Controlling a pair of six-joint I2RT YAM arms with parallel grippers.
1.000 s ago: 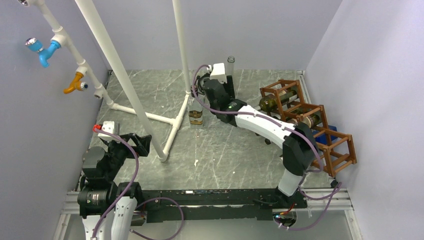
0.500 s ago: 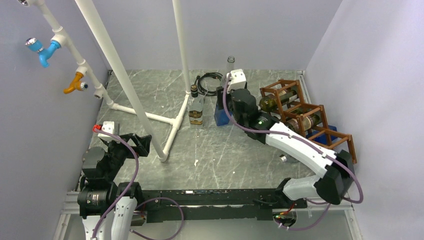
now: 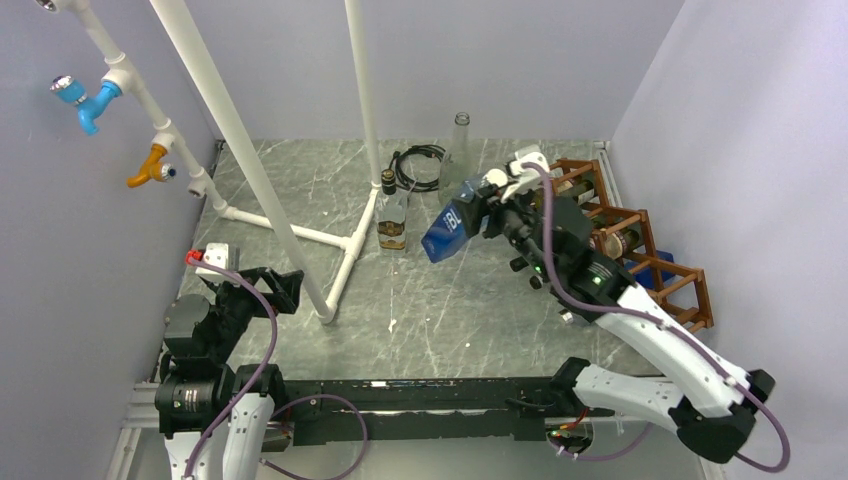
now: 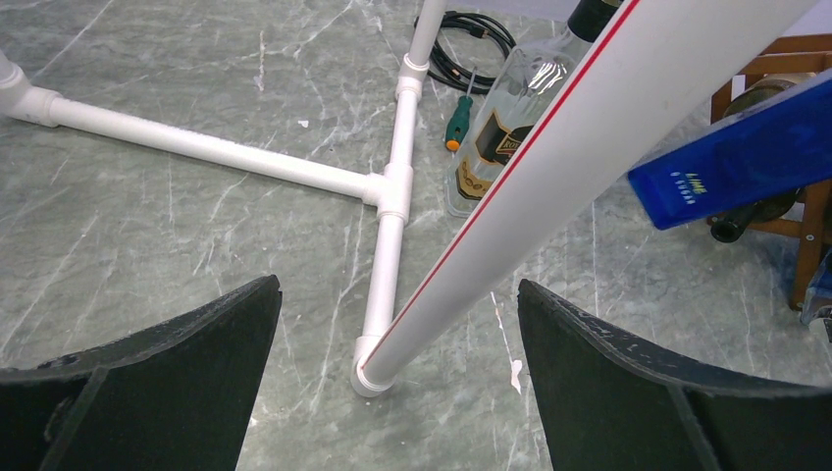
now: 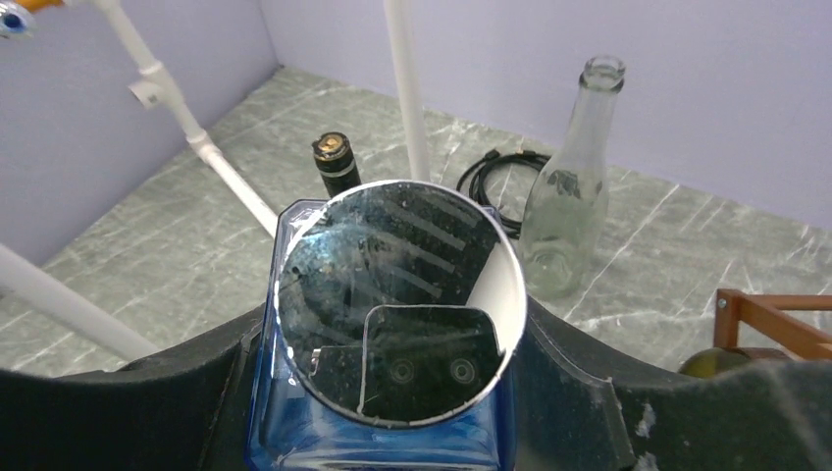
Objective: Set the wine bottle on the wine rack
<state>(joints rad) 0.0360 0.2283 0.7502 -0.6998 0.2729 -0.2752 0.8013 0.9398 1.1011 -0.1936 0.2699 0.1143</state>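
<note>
The wine bottle (image 3: 447,229) is a blue, square-sided glass one. It hangs tilted above the table with my right gripper (image 3: 497,206) shut on its body. The right wrist view looks down the bottle's round end, with the blue glass (image 5: 294,432) clamped between the black fingers (image 5: 579,392) of the right gripper (image 5: 392,339). The bottle (image 4: 731,162) also shows in the left wrist view. The reddish-brown wine rack (image 3: 603,213) stands just right of it by the right wall, with two bottles lying in its cells. My left gripper (image 3: 270,285) rests open and empty at the near left.
A white pipe frame (image 3: 290,230) crosses the left half, one slanted pipe (image 4: 549,157) just ahead of the left gripper (image 4: 397,294). A brown-labelled bottle (image 3: 392,215), a clear empty bottle (image 3: 461,135) and a black cable coil (image 3: 420,165) stand at the back. A rack bar (image 5: 775,324) lies at right.
My right arm has risen, carrying the blue bottle up off the table and tipping it over near the rack. The left arm has not moved.
</note>
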